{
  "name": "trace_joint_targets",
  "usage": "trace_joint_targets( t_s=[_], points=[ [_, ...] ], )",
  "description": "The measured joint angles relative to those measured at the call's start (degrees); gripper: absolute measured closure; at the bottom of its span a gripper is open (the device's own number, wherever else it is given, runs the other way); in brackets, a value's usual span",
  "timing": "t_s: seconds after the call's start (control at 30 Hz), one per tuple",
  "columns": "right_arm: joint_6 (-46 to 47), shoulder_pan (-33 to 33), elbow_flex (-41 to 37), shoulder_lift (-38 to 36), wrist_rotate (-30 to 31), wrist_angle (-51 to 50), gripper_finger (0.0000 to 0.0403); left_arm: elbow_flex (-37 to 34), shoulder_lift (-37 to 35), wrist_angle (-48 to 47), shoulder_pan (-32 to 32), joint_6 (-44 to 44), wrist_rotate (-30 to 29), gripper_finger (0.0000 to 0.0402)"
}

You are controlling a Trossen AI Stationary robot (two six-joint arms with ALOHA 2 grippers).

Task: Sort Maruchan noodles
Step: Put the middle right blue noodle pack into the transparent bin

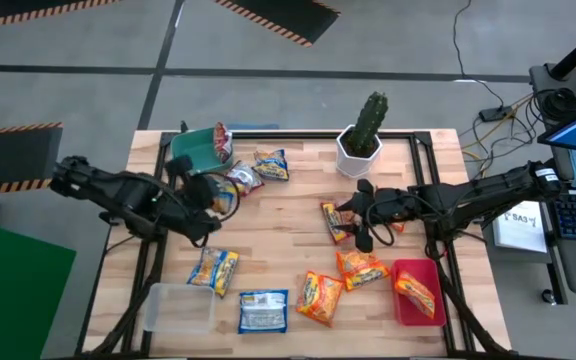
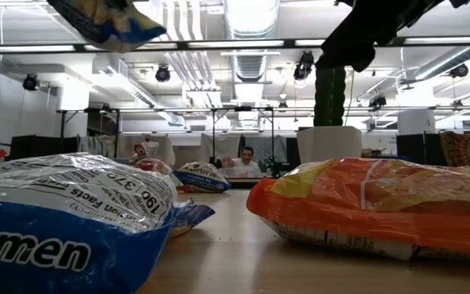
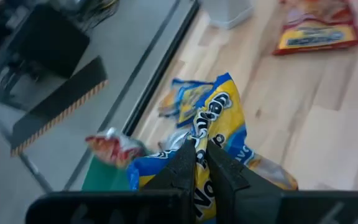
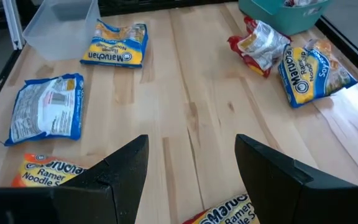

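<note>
My left gripper (image 1: pixel 215 197) (image 3: pixel 202 155) is over the table's left part, shut on a blue-yellow noodle packet (image 3: pixel 219 118) (image 2: pixel 108 20). My right gripper (image 1: pixel 363 222) (image 4: pixel 191 168) hovers open right of centre, beside an orange packet (image 1: pixel 335 222) that lies flat. More packets lie flat on the wood: orange ones (image 1: pixel 361 268) (image 1: pixel 320 297), blue-yellow ones (image 1: pixel 213 270) (image 1: pixel 263 311) (image 1: pixel 271 163), a red-silver one (image 1: pixel 243 178). One red-silver packet (image 1: pixel 223 140) sticks out of the green tray (image 1: pixel 193 150); one orange packet (image 1: pixel 415 292) lies in the pink tray (image 1: pixel 400 312). My left gripper pinches the blue-yellow packet between its two fingers (image 3: pixel 185 163), on a crumpled stretch of the wrapper (image 3: pixel 199 142) near its middle. The fingers slant down from the table's left side. The packet is lifted clear of the table, bunched at the hold.
A clear tray (image 1: pixel 180 307) (image 4: pixel 64 22) stands at the near left corner. A cactus (image 1: pixel 371 118) in its white pot (image 1: pixel 358 155) is at the far edge, close to my right arm. Bare wood (image 1: pixel 278 225) lies between the two grippers. People sit in the room beyond.
</note>
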Motion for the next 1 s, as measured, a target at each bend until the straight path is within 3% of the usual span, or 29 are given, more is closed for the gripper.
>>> trace_joint_targets(
  t_s=[0.1, 0.2, 0.47, 0.6, 0.83, 1.0],
  points=[
    [0.11, 0.0, -0.02, -0.13, -0.01, -1.9, 0.0174, 0.27, -0.12, -3.22, -0.02, -4.24, 0.53, 0.0398],
    [2.07, 0.0, -0.02, -0.2, -0.04, -4.26, 0.0174, 0.37, -0.14, -4.18, 0.0, -7.45, 6.93, 0.0398],
    [3.65, 0.0, -0.06, -0.2, 0.07, -5.96, 0.0174, 0.37, 2.27, -4.23, -1.39, -20.13, 42.5, 0.0398],
    [3.79, 0.0, -0.05, -0.2, 0.09, -5.96, 0.0174, 0.37, 4.79, -5.95, -2.87, -25.07, 54.48, 0.0397],
    [3.96, 0.0, -0.25, -0.15, 0.11, -5.96, 0.0174, -0.07, 9.76, -6.29, -5.28, -28.75, 66.23, 0.0397],
    [3.86, 0.0, -0.61, -0.13, 0.13, -6.02, 0.0174, -0.13, 13.98, -6.26, -8.25, -29.7, 70.74, 0.0396]
  ],
)
